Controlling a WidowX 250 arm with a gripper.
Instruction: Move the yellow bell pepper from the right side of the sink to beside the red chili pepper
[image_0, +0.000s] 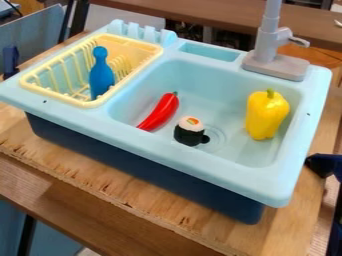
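Note:
A light blue toy sink (220, 165) holds a red chili pepper (160, 112), which lies slanted on the left part of the basin floor. Right of its lower end is a sushi roll (190, 132), dark around the side with a white top and an orange spot, beside the round drain. A yellow bell pepper (266, 115) stands at the basin's right side, stem up. In the pale yellow drying rack (88, 103) at the left, a blue bowling-pin-shaped object (101, 75) stands upright.
A grey faucet (268, 45) rises from the sink's back right corner. Raised basin walls surround the food, and a divider separates basin and rack. The sink stands on a wooden board (143, 195). Dark objects sit at the left and right edges of the view.

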